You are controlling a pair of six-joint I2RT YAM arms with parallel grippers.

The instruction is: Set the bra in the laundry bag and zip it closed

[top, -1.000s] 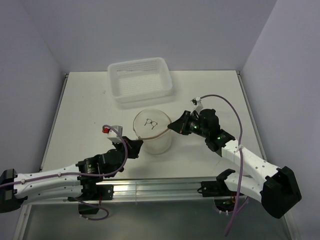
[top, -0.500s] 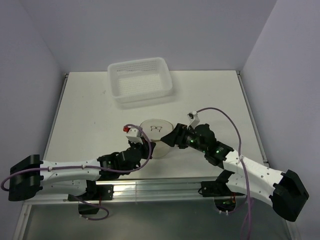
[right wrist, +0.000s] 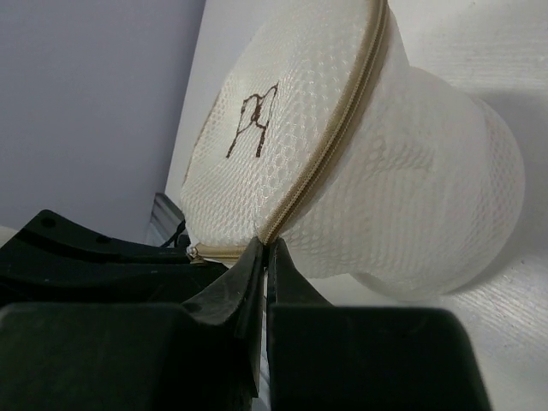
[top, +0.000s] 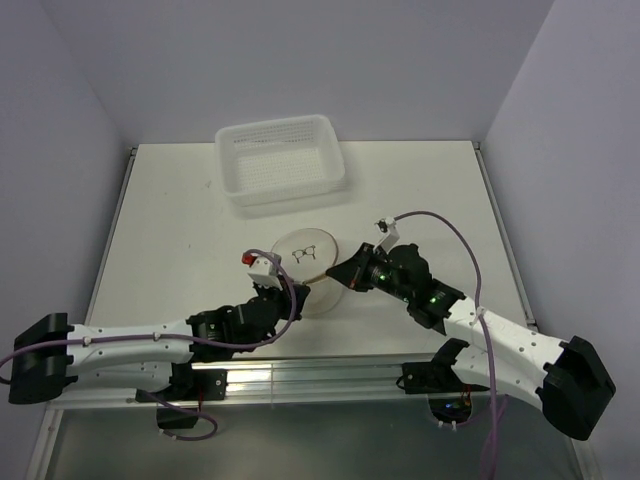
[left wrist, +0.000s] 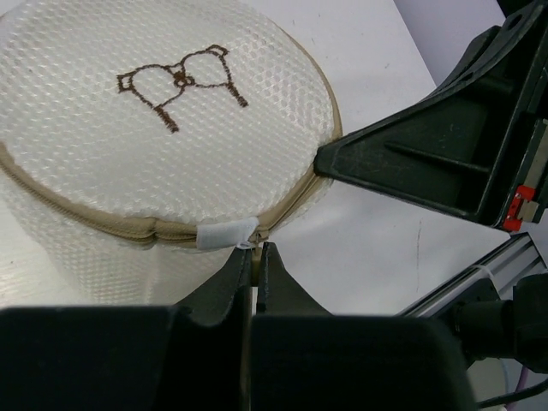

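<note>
The laundry bag (top: 303, 258) stands in the middle of the table, a pale mesh drum with a small bra drawing on its top face (left wrist: 175, 77). Its beige zipper (right wrist: 336, 141) runs round the top rim. My left gripper (left wrist: 254, 253) is shut on the zipper pull (left wrist: 248, 264), just below a white tab (left wrist: 224, 234). It meets the bag's near left side (top: 293, 290). My right gripper (right wrist: 265, 248) is shut on the zipper seam at the bag's right edge (top: 337, 276). The bra shows on the white mesh.
A white perforated basket (top: 275, 126) stands at the back of the table, apart from the bag. A metal rail (top: 320, 368) runs along the near edge between the arm bases. In the left wrist view, the right gripper's black finger (left wrist: 411, 158) touches the bag's rim.
My left arm has swung in against the bag's near side. The right gripper has shifted lower along the rim. The bag's top face now tilts to the left.
</note>
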